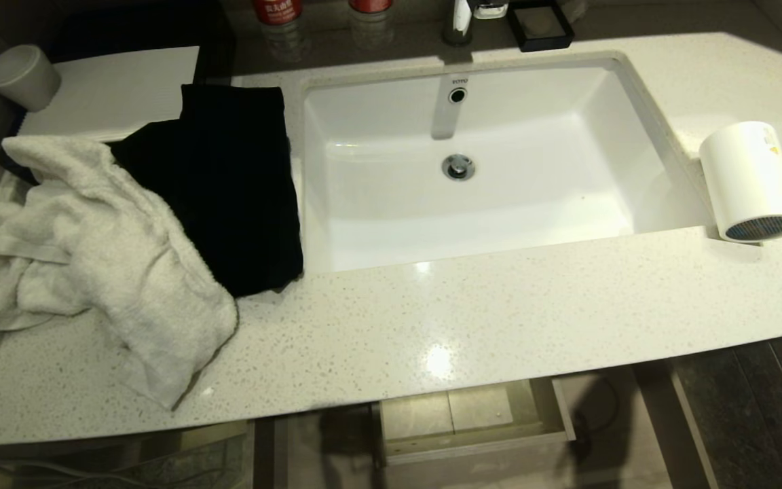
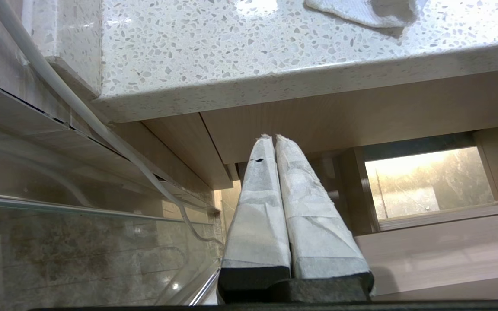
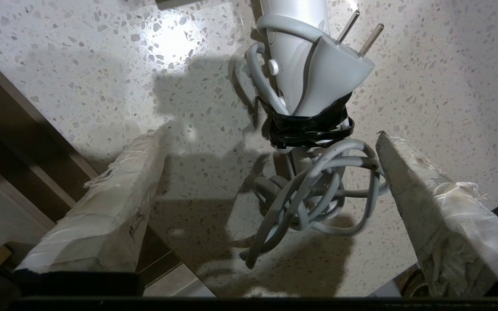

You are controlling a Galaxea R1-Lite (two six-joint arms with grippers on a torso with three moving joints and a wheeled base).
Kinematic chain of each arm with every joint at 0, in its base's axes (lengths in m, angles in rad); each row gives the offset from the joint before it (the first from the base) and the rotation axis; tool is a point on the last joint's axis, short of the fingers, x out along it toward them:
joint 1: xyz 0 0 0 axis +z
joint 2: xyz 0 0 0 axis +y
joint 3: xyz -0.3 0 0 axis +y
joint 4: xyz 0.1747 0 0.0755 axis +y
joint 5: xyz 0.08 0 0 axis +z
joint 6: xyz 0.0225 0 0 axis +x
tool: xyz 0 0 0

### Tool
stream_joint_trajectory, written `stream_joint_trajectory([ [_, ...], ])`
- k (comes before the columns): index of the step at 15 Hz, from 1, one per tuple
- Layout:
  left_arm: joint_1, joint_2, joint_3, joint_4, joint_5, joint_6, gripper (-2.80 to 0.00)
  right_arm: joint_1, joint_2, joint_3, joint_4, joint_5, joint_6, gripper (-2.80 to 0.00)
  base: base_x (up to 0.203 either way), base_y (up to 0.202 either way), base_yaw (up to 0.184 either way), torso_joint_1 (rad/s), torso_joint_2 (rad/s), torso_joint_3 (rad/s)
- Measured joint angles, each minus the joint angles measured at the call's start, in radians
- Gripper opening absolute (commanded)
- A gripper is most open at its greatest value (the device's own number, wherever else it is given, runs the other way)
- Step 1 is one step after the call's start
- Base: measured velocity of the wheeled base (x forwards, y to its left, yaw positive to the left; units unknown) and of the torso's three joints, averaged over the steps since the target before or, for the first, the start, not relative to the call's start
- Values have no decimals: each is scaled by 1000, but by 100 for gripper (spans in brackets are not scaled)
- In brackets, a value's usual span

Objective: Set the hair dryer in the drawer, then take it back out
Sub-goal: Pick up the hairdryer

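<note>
Both jaws of the right gripper (image 3: 270, 142) stand wide above the hair dryer (image 3: 305, 73).

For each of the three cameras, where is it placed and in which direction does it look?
Head view: high, facing down at the countertop, sink, hair dryer and open drawer; no arm shows.
Left wrist view: low beside the vanity, facing the drawer; the shut left gripper shows.
Right wrist view: above the counter, facing the hair dryer's handle and cord; the open right gripper shows.
Shared: head and right wrist see the hair dryer.
</note>
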Motion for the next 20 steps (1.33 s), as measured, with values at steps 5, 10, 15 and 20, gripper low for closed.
stream_joint_trajectory([
  [5,1,0,0,0,0,0,-280,12,52,0,1,2,0,0,0,0,0,0,0,0],
  [10,0,0,0,0,0,0,-280,46,111,0,-1,11,0,0,0,0,0,0,0,0],
  [15,0,0,0,0,0,0,-280,75,164,-1,-25,11,-1,0,0,0,0,0,0,0],
  [20,0,0,0,0,0,0,-280,90,200,1,-21,11,34,0,0,0,0,0,0,0],
])
